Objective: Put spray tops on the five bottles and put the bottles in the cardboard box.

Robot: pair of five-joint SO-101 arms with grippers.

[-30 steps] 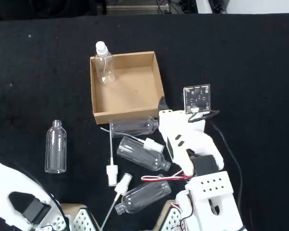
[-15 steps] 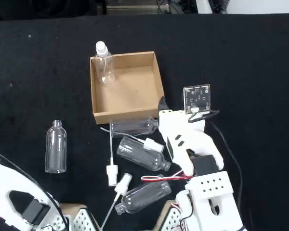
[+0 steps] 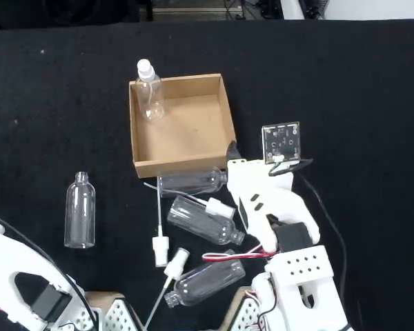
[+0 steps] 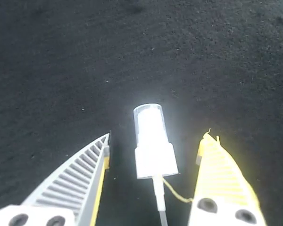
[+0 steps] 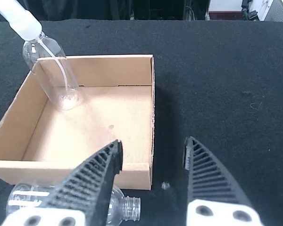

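A white spray top (image 4: pixel 153 146) lies on the black cloth between the open fingers of my left gripper (image 4: pixel 156 139), untouched by either. That arm (image 3: pixel 24 283) sits at the table's near left corner. My right gripper (image 3: pixel 232 149) (image 5: pixel 153 142) hangs open and empty over the near right corner of the cardboard box (image 3: pixel 181 167) (image 5: pixel 108 70). One capped bottle (image 3: pixel 150 93) (image 5: pixel 52 70) stands in the box's far left corner. Three bottles (image 3: pixel 192 182) (image 3: pixel 205 221) (image 3: pixel 205 281) lie in front of the box, another (image 3: pixel 80 209) to the left. Three loose spray tops (image 3: pixel 159 241) (image 3: pixel 174 265) lie among them.
Black cloth covers the whole table. The right arm's white body (image 3: pixel 272 207) and its red and white cable (image 3: pixel 228 255) lie close beside the cluster of lying bottles. A bottle neck (image 5: pixel 127 207) sits just below the box's front wall.
The left arm has sunk slightly toward the table's near left corner. The right arm has not moved. Bottles and tops have not moved.
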